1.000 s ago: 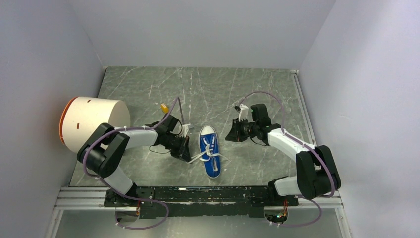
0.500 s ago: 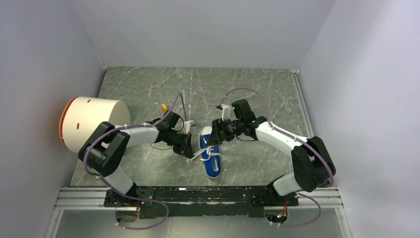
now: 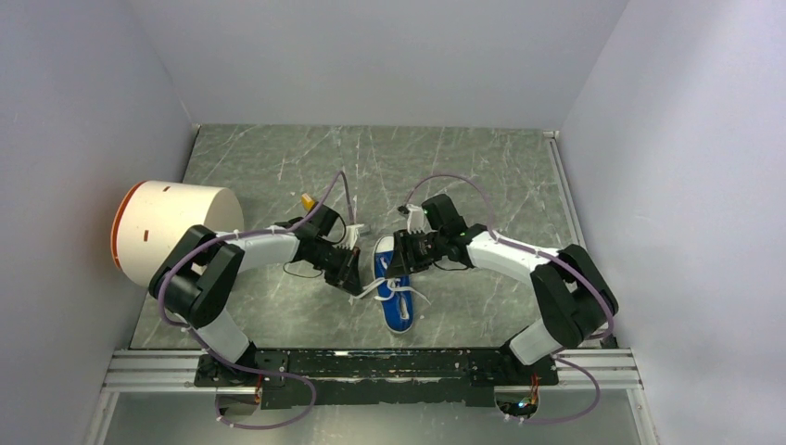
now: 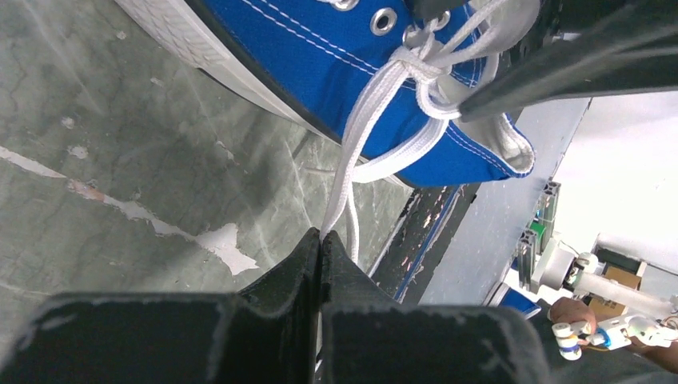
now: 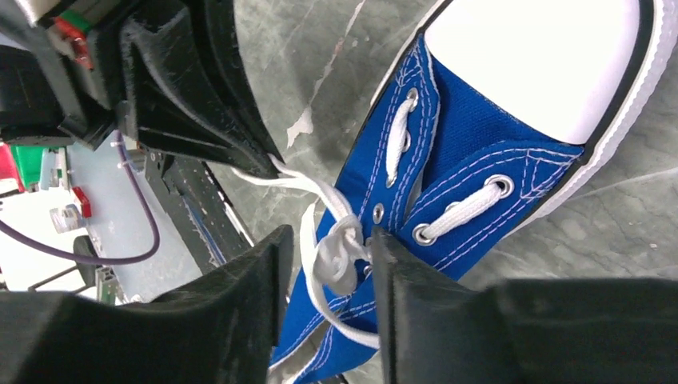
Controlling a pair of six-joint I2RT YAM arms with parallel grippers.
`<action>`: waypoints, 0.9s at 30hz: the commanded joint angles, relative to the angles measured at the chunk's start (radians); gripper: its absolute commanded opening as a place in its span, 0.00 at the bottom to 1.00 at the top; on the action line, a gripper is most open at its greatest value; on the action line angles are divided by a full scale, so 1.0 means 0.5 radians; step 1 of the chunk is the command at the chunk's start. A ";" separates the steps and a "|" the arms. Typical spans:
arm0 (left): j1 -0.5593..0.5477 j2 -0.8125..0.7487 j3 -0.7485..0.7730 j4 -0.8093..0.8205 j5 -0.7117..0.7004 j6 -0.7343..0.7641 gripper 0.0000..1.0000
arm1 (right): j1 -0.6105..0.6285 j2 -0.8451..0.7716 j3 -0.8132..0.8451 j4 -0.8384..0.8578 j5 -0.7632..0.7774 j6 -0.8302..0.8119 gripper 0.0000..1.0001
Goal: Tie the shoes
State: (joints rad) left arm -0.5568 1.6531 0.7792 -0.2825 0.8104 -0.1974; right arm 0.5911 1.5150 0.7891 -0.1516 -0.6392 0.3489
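The blue canvas sneaker (image 3: 394, 286) with a white toe cap lies mid-table, toe pointing away. My left gripper (image 3: 354, 285) sits at its left side, shut on a white lace (image 4: 345, 188) that runs taut from the fingertips (image 4: 308, 248) up to the knot (image 4: 420, 72) at the eyelets. My right gripper (image 3: 397, 269) is open over the shoe's tongue, its two fingers on either side of the bunched lace knot (image 5: 340, 248). The sneaker fills the right wrist view (image 5: 480, 160), with the left gripper's black fingers (image 5: 200, 104) at upper left.
A large white cylinder with an orange rim (image 3: 171, 227) lies on its side at the left. A small yellow block (image 3: 307, 198) sits behind the left arm. A black rail (image 3: 389, 366) runs along the near edge. Grey walls close in the table.
My right arm has swung left from beside the shoe to over its laces, open around the knot. My left gripper has stayed shut on the lace, shifting only slightly.
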 commanded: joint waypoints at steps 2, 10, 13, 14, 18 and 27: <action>0.009 0.035 0.096 -0.134 0.072 0.126 0.05 | 0.036 0.034 0.072 0.015 0.149 0.052 0.26; 0.009 0.023 0.067 -0.261 -0.062 0.117 0.05 | -0.013 -0.282 0.030 -0.205 0.659 0.211 0.00; 0.009 0.032 0.054 -0.336 -0.169 0.090 0.05 | -0.089 -0.293 -0.062 -0.184 0.650 0.289 0.00; 0.009 0.037 0.048 -0.360 -0.219 0.067 0.05 | -0.126 -0.284 -0.094 -0.172 0.633 0.308 0.00; 0.009 0.060 0.020 -0.377 -0.325 0.018 0.05 | -0.263 -0.278 -0.229 -0.056 0.537 0.365 0.00; 0.009 0.194 -0.021 -0.361 -0.471 -0.034 0.05 | -0.527 -0.260 -0.455 0.232 0.350 0.396 0.00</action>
State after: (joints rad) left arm -0.5625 1.7077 0.8104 -0.3450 0.6918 -0.2104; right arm 0.3985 1.3762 0.5934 -0.1032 -0.5140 0.5686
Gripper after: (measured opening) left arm 0.056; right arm 0.014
